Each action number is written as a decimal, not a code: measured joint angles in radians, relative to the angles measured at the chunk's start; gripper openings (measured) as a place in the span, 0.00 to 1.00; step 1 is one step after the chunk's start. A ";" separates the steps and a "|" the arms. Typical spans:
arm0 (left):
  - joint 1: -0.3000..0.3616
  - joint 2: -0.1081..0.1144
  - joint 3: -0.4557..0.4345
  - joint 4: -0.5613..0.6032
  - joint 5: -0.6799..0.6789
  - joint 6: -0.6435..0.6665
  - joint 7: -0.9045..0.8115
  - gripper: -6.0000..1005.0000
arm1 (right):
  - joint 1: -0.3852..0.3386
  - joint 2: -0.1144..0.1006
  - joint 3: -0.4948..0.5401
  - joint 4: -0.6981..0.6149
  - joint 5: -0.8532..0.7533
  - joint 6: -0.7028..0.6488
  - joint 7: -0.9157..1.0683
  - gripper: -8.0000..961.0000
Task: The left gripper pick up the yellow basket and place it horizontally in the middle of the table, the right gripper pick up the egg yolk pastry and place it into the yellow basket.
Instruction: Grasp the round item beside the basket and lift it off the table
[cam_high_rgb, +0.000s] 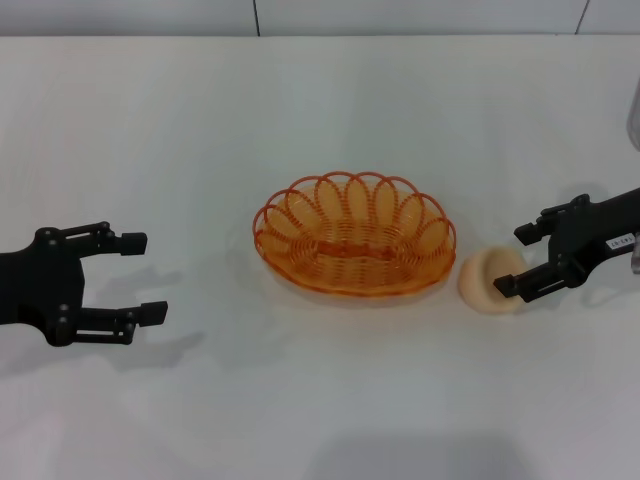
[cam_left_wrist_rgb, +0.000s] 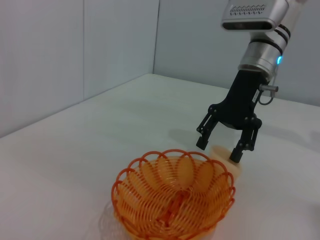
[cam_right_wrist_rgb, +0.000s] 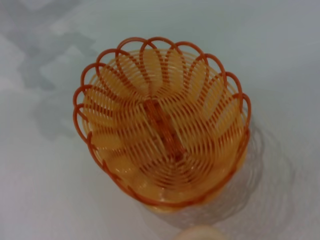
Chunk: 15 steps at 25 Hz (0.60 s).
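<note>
The yellow basket (cam_high_rgb: 355, 240) lies lengthwise across the middle of the white table (cam_high_rgb: 320, 120), empty. It also shows in the left wrist view (cam_left_wrist_rgb: 175, 197) and the right wrist view (cam_right_wrist_rgb: 165, 130). The egg yolk pastry (cam_high_rgb: 485, 282) sits on the table just right of the basket, close to its rim. My right gripper (cam_high_rgb: 515, 260) is open, with one fingertip at the pastry's right edge. The left wrist view shows this gripper (cam_left_wrist_rgb: 218, 149) with the pastry (cam_left_wrist_rgb: 223, 154) close to its fingertips. My left gripper (cam_high_rgb: 143, 277) is open and empty, well left of the basket.
A grey wall runs along the table's far edge. Part of a grey object (cam_high_rgb: 634, 110) shows at the right edge of the head view. Bare table lies between the left gripper and the basket, and in front of the basket.
</note>
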 joint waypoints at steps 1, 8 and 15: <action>0.000 0.000 0.000 0.000 0.000 -0.002 0.000 0.88 | 0.000 0.000 0.000 0.000 0.004 0.000 0.000 0.82; -0.001 -0.002 0.000 -0.001 0.000 -0.019 0.000 0.88 | 0.011 0.003 -0.010 0.024 0.021 0.016 -0.006 0.76; -0.001 -0.002 0.000 0.000 -0.001 -0.016 0.005 0.88 | 0.025 0.003 -0.030 0.036 0.034 0.022 -0.008 0.61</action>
